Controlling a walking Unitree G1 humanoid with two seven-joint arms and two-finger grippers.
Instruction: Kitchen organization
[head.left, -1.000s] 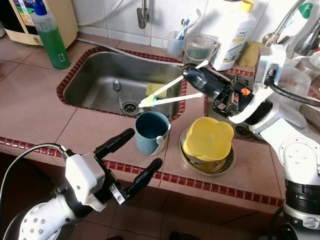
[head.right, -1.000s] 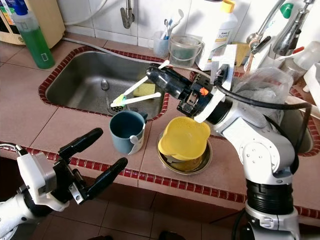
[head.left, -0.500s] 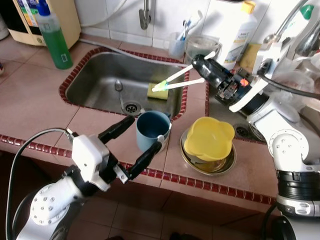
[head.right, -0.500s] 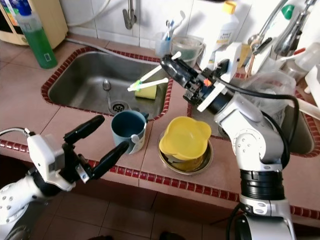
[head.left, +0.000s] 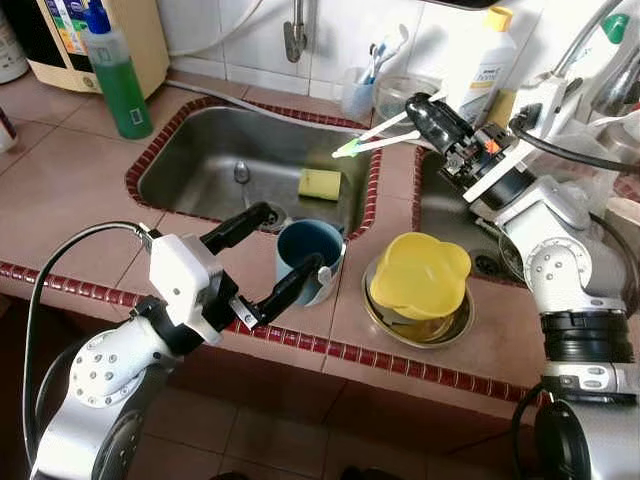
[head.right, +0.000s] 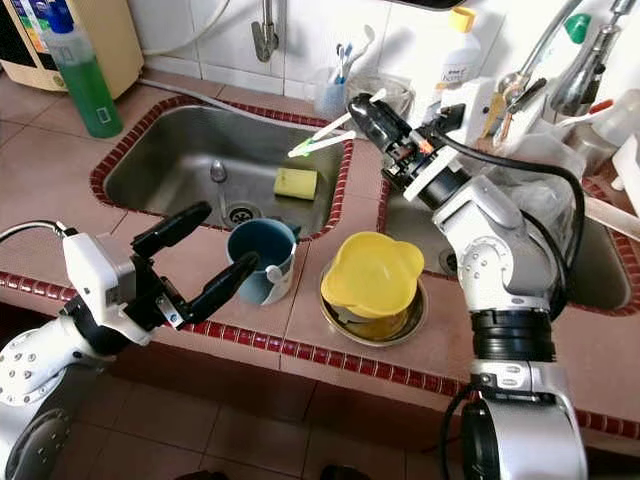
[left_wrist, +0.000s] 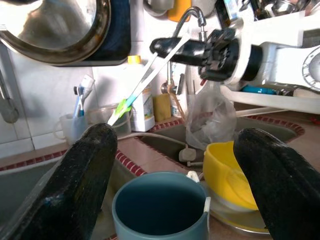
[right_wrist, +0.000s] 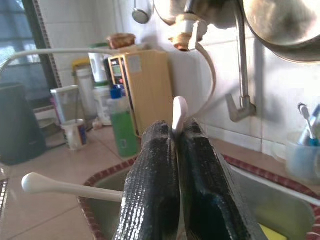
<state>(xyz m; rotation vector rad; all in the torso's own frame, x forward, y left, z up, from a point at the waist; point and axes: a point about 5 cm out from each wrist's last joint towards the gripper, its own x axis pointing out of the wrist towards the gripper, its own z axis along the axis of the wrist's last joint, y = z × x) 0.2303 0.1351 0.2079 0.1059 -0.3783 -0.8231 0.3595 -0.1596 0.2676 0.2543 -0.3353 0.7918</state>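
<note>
So our right pincer (head.right: 362, 108) is clamped on two white toothbrushes (head.right: 325, 136), holding them up in the air over the sink's (head.left: 190, 165) back right corner, near the clear holder cup (head.left: 356, 92). Left pincer (head.left: 272, 255) has its fingers spread wide apart on either side of the blue mug (head.left: 306, 259) on the table (head.left: 80, 190), not touching it. Yellow bowl (head.left: 420, 282) sits just beside the mug.

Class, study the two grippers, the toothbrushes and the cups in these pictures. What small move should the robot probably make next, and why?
Probably carry the right gripper, shut on two white toothbrushes, a little farther toward the clear plastic toothbrush cup behind the steel sink. The brush heads point left over the sink, not toward the cup. The left gripper hangs open around the blue mug.
</note>
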